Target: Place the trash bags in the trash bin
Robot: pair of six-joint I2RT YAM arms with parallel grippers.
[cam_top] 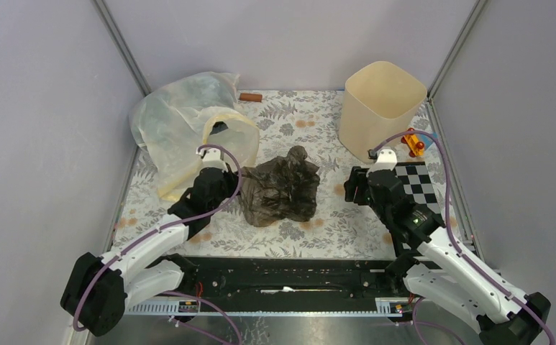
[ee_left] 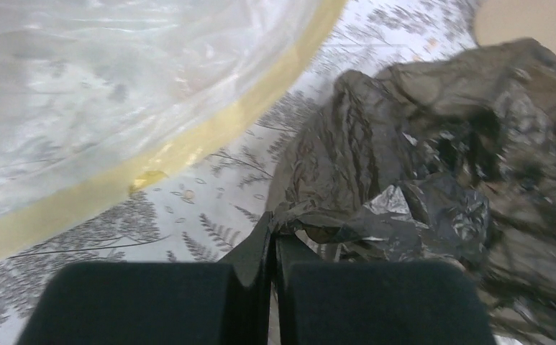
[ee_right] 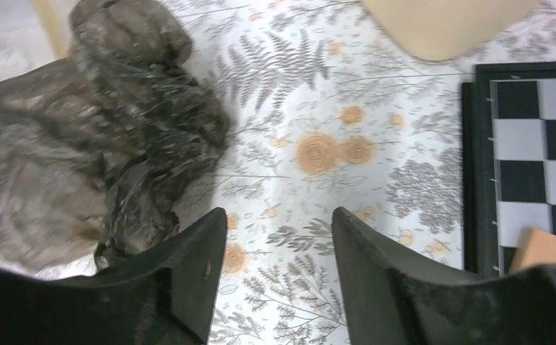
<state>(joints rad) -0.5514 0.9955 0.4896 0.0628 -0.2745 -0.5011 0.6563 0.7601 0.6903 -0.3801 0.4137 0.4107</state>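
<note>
The dark brown-olive trash bag (cam_top: 282,188) lies crumpled on the flowered cloth at the table's middle. It also shows in the left wrist view (ee_left: 418,144) and in the right wrist view (ee_right: 80,144). My left gripper (cam_top: 237,190) is at the bag's left edge; its jaws (ee_left: 273,226) are shut with a fold of the bag pinched at their tips. My right gripper (cam_top: 352,188) is open and empty (ee_right: 278,215), well above the cloth just right of the bag. The cream-beige trash bin (cam_top: 375,122) stands upright at the back right, and it also shows in the right wrist view (ee_right: 447,25).
A big whitish bag with a yellow rim (cam_top: 181,122) lies at the back left, close behind my left gripper (ee_left: 116,86). A checkerboard (cam_top: 418,183) lies right of my right gripper. A red and yellow toy (cam_top: 413,142) is beside the bin. A small brown stick (cam_top: 250,97) lies at the back.
</note>
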